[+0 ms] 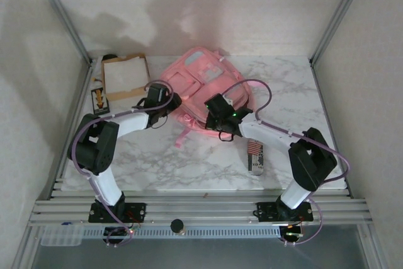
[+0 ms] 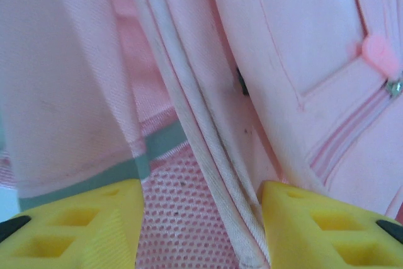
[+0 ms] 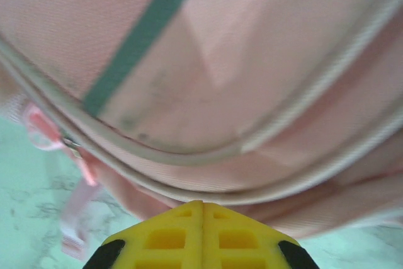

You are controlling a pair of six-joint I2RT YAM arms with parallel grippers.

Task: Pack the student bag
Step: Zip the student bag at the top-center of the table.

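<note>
Opening the student bag [image 1: 201, 83] looks in hand: the left claw [image 2: 200, 203], released, straddles its piped seam [image 2: 201, 149], the right claw [image 3: 203, 209] sits clenched on the bag's edge, so pinching that seam should follow.

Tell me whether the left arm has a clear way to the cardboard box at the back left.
Probably yes. The cardboard box lies beside the left gripper, toward the back left, nothing standing between them. The jaws stand apart around a seam of the student bag, so it must back off first.

Pink student bag [image 1: 201, 80] with teal stripe, white table [image 1: 164, 162] with grey marble veining, yellow left claw [image 2: 198, 225]
</note>
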